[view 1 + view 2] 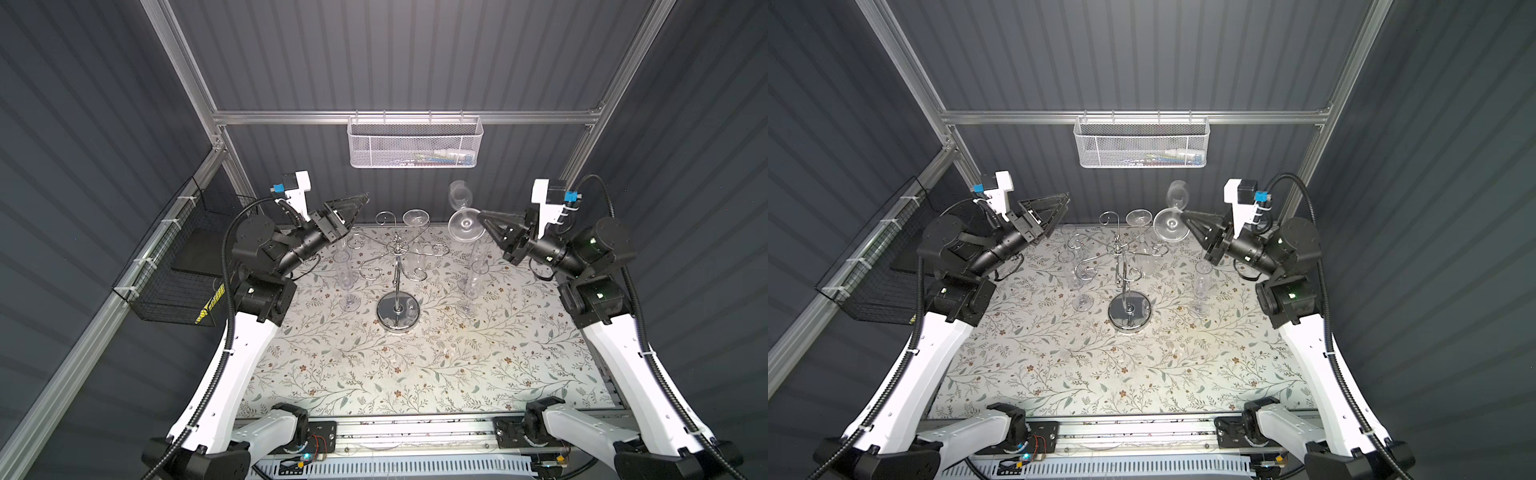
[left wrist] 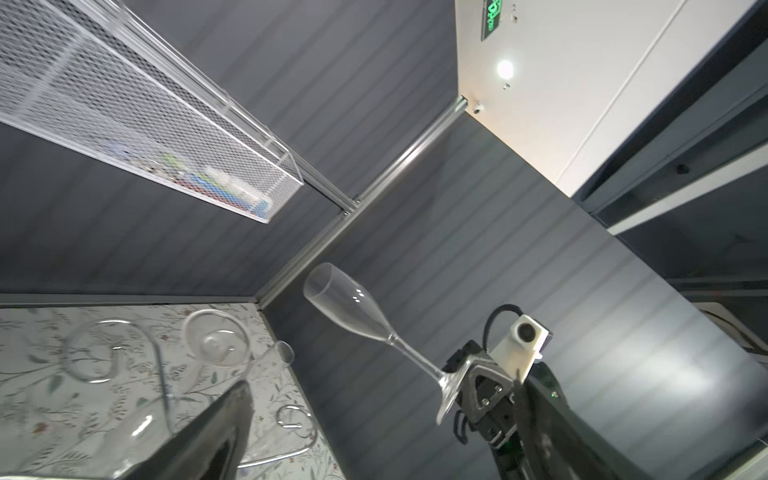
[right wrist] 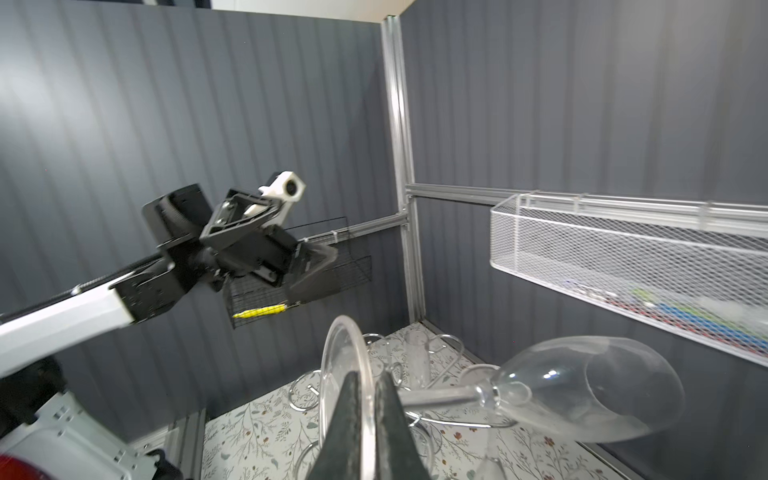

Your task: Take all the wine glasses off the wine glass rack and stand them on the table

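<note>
Clearly, the wine glass (image 1: pixel 464 229) is already parted from the rack (image 1: pixel 398 249). It is carried in the air above the far edge of the tabletop (image 1: pixel 415 374), on the side of the far right corner, near the rack's curled arms but apart from them.

It is pinched by the rim of its round foot in the right gripper (image 1: pixel 482 216), whose jaws are clamped tight on the thin disc, as is plainly seen in the right wrist view. The foot was probably chosen because a glass is hung on such a rack by its foot, so the disc is the part most easily reached from the side.

The glass is laid almost level. Its long axis, from foot through stem to bowl, is set crosswise to the jaws. The foot is turned toward the near edge and the open mouth is pointed at the back wall (image 1: pixel 415 62).

The left gripper (image 1: pixel 353 205) is raised over the far left corner, spread wide and empty, and seemingly kept clear of the rack. A second glass (image 1: pixel 415 218) is hung upside down on a far arm of the rack, so care would be needed that it is not knocked.
</note>
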Action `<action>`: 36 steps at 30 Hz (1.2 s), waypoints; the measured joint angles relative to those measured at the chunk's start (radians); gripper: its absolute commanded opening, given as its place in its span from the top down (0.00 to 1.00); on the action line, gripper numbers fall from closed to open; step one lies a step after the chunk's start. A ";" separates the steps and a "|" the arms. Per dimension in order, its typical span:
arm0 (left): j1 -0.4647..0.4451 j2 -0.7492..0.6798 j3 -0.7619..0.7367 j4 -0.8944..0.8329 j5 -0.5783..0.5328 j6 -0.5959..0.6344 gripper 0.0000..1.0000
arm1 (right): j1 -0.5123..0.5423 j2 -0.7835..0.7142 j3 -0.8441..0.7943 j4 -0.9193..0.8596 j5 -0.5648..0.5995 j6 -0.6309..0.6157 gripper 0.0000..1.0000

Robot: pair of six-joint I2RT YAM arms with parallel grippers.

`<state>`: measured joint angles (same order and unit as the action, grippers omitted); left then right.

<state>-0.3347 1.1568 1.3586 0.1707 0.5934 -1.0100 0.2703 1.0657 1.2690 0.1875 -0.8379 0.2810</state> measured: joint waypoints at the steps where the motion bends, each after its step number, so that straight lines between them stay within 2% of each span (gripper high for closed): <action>1: -0.030 0.019 0.016 0.006 0.014 -0.008 0.00 | 0.027 -0.009 -0.013 0.005 -0.008 -0.041 1.00; 6: -0.153 0.095 0.085 0.031 0.075 -0.030 0.00 | 0.131 -0.025 -0.035 0.039 -0.023 -0.202 1.00; 13: -0.204 0.126 0.085 0.061 0.108 -0.065 0.01 | 0.209 -0.025 -0.076 0.130 0.003 -0.357 1.00; 21: -0.290 0.158 0.085 0.056 0.116 -0.070 0.10 | 0.249 -0.019 -0.090 0.196 0.029 -0.445 1.00; 27: -0.325 0.198 0.085 0.061 0.123 -0.084 0.28 | 0.273 -0.018 -0.100 0.217 0.030 -0.493 1.00; 36: -0.328 0.207 0.083 0.116 0.134 -0.132 0.70 | 0.297 -0.019 -0.138 0.216 0.029 -0.576 1.00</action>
<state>-0.6624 1.3640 1.4414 0.2863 0.7273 -1.1416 0.5671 1.0466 1.1313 0.4038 -0.8085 -0.2951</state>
